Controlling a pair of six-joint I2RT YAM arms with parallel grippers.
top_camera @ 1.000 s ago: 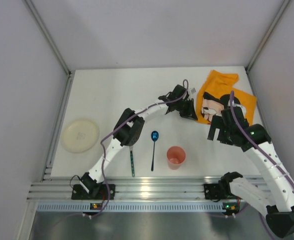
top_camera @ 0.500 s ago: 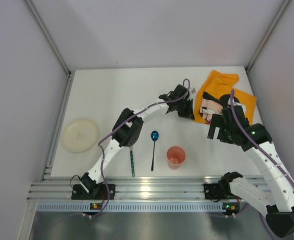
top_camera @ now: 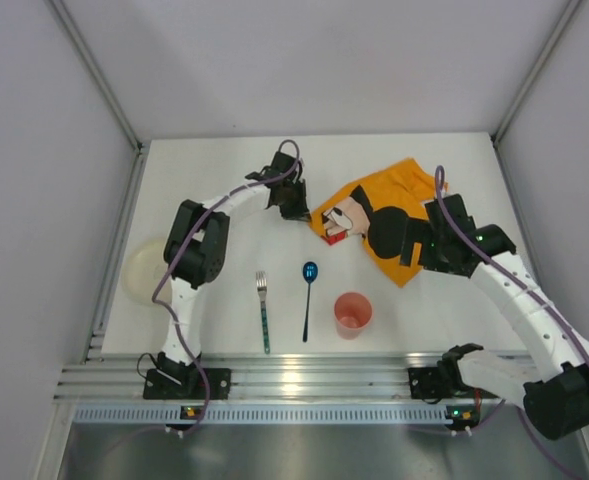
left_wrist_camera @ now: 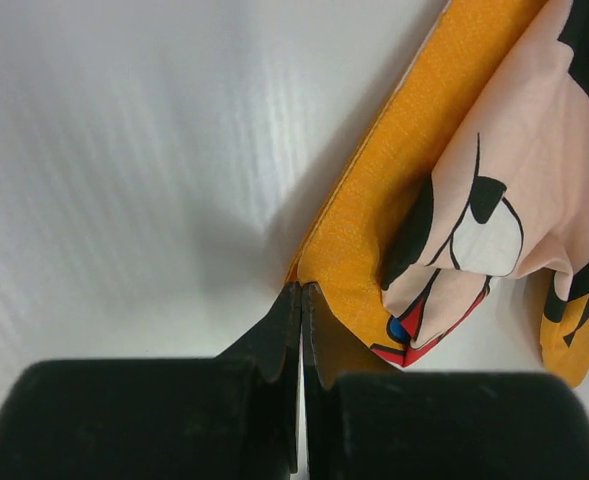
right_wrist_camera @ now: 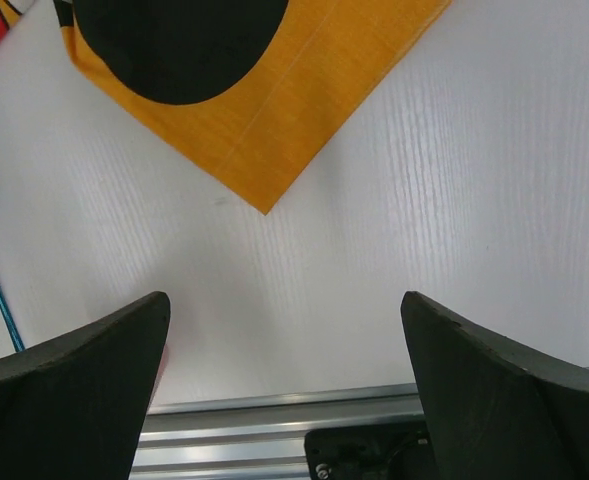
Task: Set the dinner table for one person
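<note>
The orange placemat [top_camera: 394, 200] with a cartoon mouse lies partly rumpled on the white dinner table [top_camera: 214, 170], right of centre. My left gripper [top_camera: 305, 213] is shut on its left corner; in the left wrist view the jaws [left_wrist_camera: 302, 290] pinch the orange hem of the placemat [left_wrist_camera: 374, 220]. My right gripper [top_camera: 410, 247] hovers open over the placemat's near right part. The right wrist view shows its wide-spread fingers [right_wrist_camera: 94, 370] above bare table, below a corner of the placemat [right_wrist_camera: 274, 120].
A pale plate [top_camera: 146, 272] sits at the left, partly behind the left arm. A green-handled fork [top_camera: 263, 312], a blue spoon [top_camera: 308, 295] and a pink cup [top_camera: 352, 314] lie near the front. The aluminium rail [top_camera: 304, 380] runs along the near edge.
My left gripper has dragged the placemat leftward toward the table's middle, and the cloth has spread out. The right arm followed a little left. The fork now shows fully.
</note>
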